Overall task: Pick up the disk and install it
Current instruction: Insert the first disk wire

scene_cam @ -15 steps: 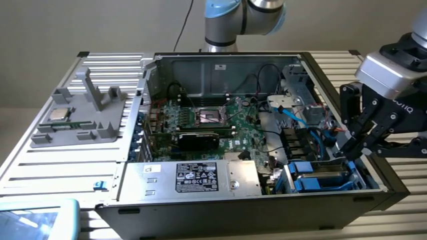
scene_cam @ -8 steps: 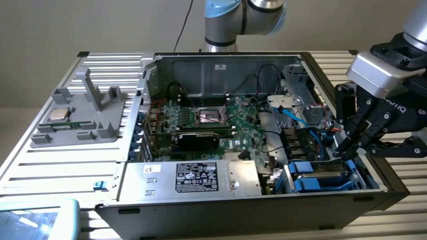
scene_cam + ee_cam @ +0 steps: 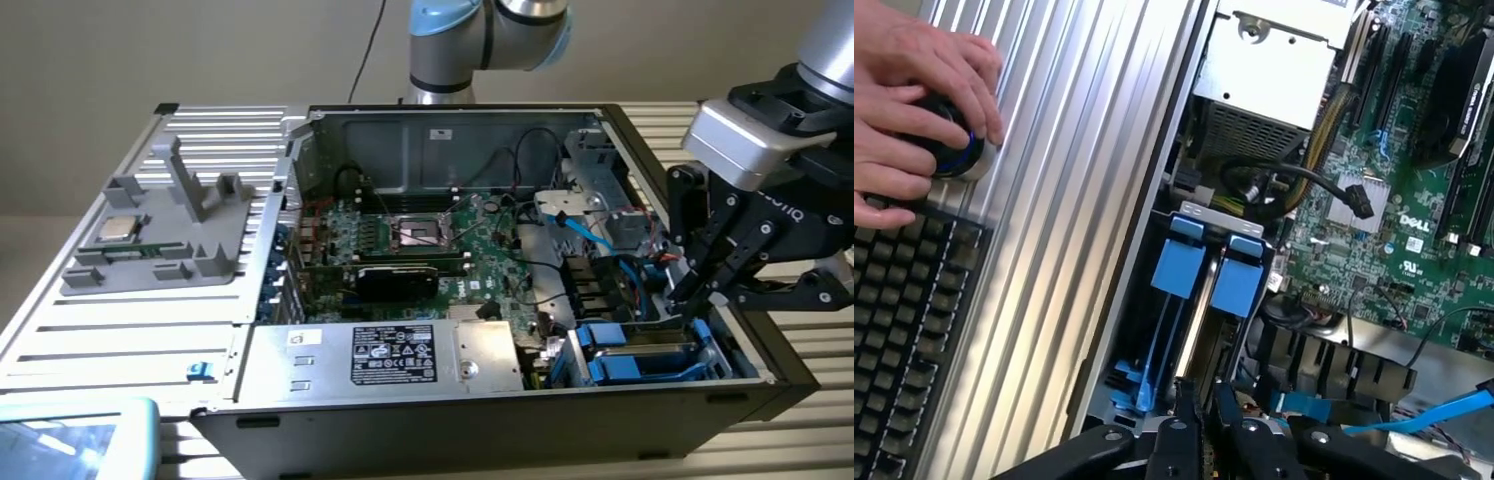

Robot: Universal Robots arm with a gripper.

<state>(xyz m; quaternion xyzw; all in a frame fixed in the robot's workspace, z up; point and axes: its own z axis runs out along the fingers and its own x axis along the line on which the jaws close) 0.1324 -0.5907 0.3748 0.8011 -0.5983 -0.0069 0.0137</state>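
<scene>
Silver-and-blue arm [image 3: 487, 35], black hand [image 3: 697, 300]

Most of the disk [image 3: 1182, 270] is hidden down in the drive bay [image 3: 1144, 330]; little more than its blue carrier ends show. The picture edge cuts off the person's hands [image 3: 914, 90] and the keyboard [image 3: 904, 330].

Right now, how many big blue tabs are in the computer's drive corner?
2. One blue tab sits by the case wall; the other blue tab is beside it, nearer the motherboard. More may be hidden deeper down.
</scene>
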